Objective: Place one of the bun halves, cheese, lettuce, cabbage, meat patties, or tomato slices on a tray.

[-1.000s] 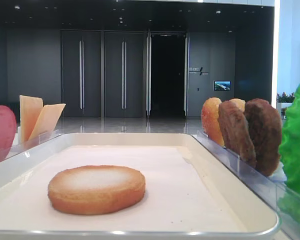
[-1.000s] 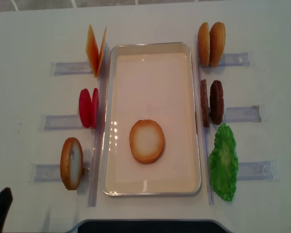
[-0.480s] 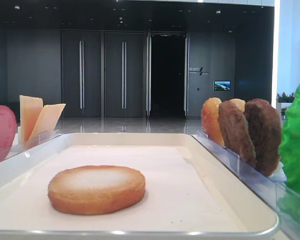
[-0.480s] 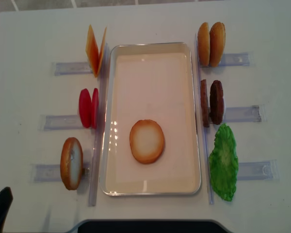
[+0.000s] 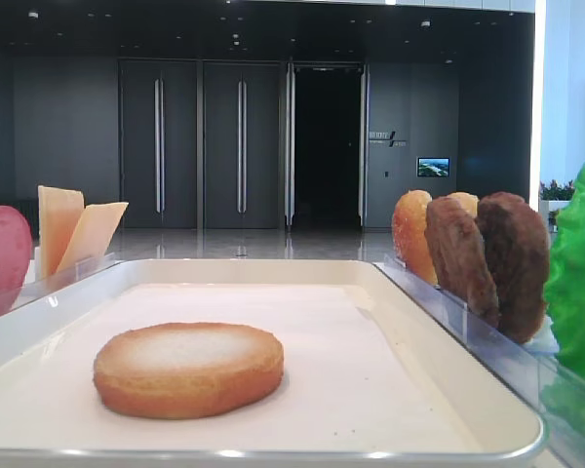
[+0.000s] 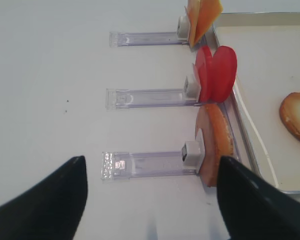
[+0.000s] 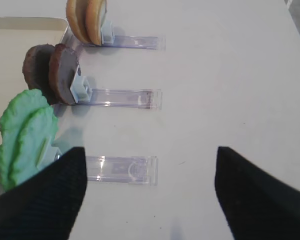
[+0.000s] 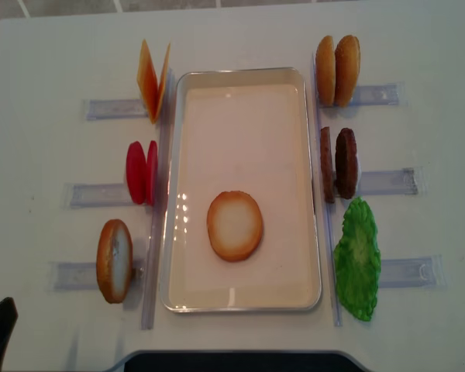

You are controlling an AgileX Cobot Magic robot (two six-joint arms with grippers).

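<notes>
With one bun half (image 8: pixel 235 225) lying flat in the tray (image 8: pixel 244 76), both the left gripper (image 6: pixel 151 200) and right gripper (image 7: pixel 149 192) hang spread and empty over the table, so the next move calls for picking another ingredient.

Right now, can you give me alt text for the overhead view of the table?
A white tray sits mid-table with one bun half lying flat in it. Left of it stand cheese, tomato slices and another bun half in clear racks; right stand buns, meat patties and lettuce.
</notes>
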